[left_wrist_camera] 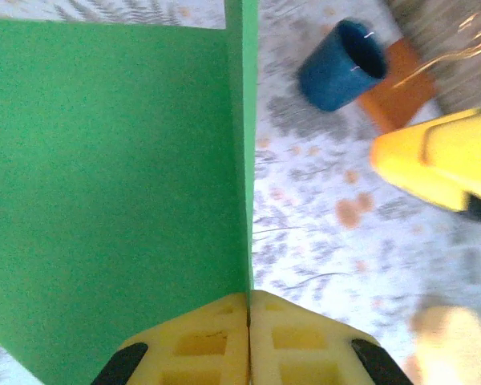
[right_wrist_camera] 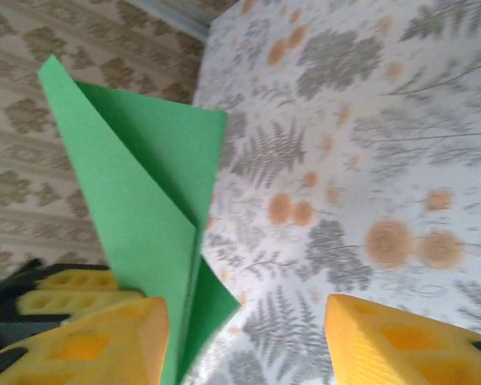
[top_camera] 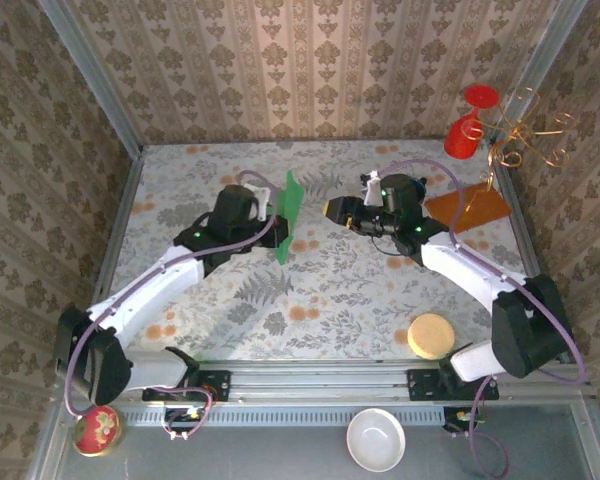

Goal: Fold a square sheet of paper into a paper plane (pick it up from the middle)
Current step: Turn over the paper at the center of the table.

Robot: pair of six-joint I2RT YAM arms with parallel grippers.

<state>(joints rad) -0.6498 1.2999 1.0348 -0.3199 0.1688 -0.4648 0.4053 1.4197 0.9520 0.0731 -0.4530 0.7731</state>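
Your left gripper (left_wrist_camera: 248, 303) closed on the green sheet of paper (left_wrist_camera: 104, 184), your right gripper (right_wrist_camera: 247, 309) half open, empty.

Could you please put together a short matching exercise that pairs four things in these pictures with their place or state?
Things:
1. left gripper
2. right gripper
3. white bowl
4. red glass

Place or state:
A. open
B. far right corner
C. shut on the green paper
D. at the very front, near the middle

Pairs: 1-C, 2-A, 3-D, 4-B
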